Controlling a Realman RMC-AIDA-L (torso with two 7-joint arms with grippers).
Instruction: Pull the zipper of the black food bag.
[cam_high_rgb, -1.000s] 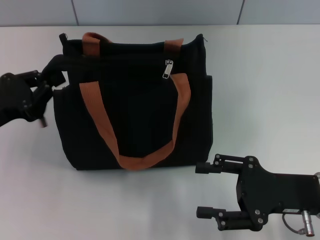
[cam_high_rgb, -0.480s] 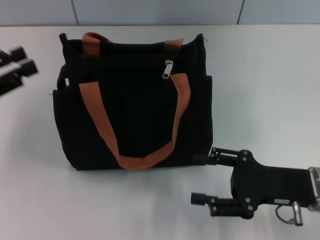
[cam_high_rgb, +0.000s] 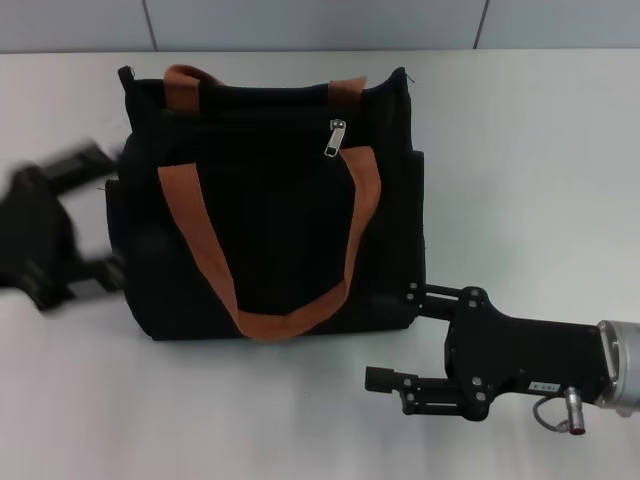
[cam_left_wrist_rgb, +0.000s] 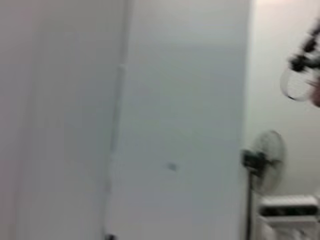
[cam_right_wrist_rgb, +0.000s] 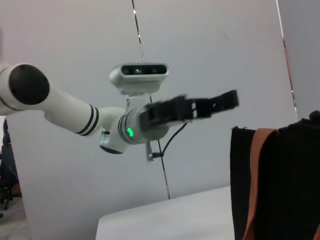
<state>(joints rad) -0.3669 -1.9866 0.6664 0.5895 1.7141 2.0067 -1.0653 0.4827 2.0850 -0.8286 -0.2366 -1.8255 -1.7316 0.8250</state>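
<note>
The black food bag (cam_high_rgb: 270, 210) lies in the middle of the white table with two orange-brown strap handles (cam_high_rgb: 200, 250). The silver zipper pull (cam_high_rgb: 337, 138) hangs on the zip line near the bag's upper edge, right of middle. My left gripper (cam_high_rgb: 98, 215) is blurred with motion at the bag's left side, its fingers wide apart. My right gripper (cam_high_rgb: 396, 335) is open and empty, its upper finger touching the bag's lower right corner. The right wrist view shows the bag's edge (cam_right_wrist_rgb: 285, 180) and, beyond it, the left arm's gripper (cam_right_wrist_rgb: 200, 107) in the air.
The white table (cam_high_rgb: 540, 150) stretches to the right of and in front of the bag. A grey wall (cam_high_rgb: 300, 20) runs behind the table. The left wrist view shows a blurred wall and a standing fan (cam_left_wrist_rgb: 264, 160).
My left gripper rose a little by the bag's left side. My right gripper moved left to the bag's lower right corner. The bag and zipper pull have not moved.
</note>
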